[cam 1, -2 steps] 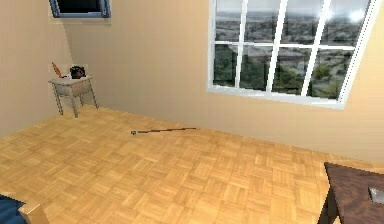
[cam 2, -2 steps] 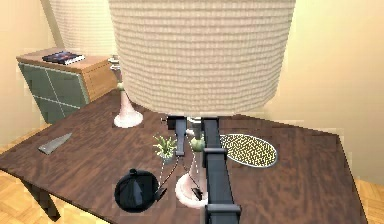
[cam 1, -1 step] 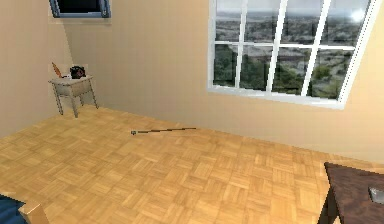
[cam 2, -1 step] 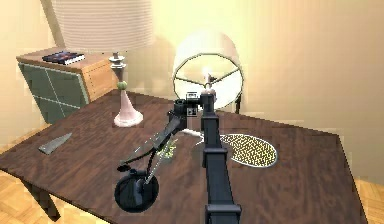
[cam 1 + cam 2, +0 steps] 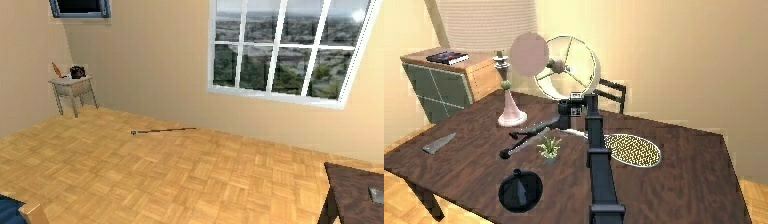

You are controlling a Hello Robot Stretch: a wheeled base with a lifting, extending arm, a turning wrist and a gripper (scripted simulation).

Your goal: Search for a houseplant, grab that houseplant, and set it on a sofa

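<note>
A small green houseplant (image 5: 549,148) with spiky leaves stands on the dark wooden table (image 5: 694,185) in the arm side view. The arm (image 5: 599,165) rises from the bottom edge over the table, its white marker squares (image 5: 574,112) at the far end. The gripper (image 5: 510,151) reaches left from them, its dark body and thin fingers low above the tabletop, just left of the plant. Whether it touches the plant or holds anything cannot be told.
The table also carries a pink vase-like stand (image 5: 509,104), a lamp lying on its side, a racket head (image 5: 632,150), a black bowl (image 5: 521,190) and a grey piece (image 5: 439,143). A chair (image 5: 612,95) and a cabinet (image 5: 444,82) stand behind. Ahead lie parquet floor (image 5: 150,165), a thin rod (image 5: 163,130), a white side table (image 5: 73,88), a window (image 5: 290,45).
</note>
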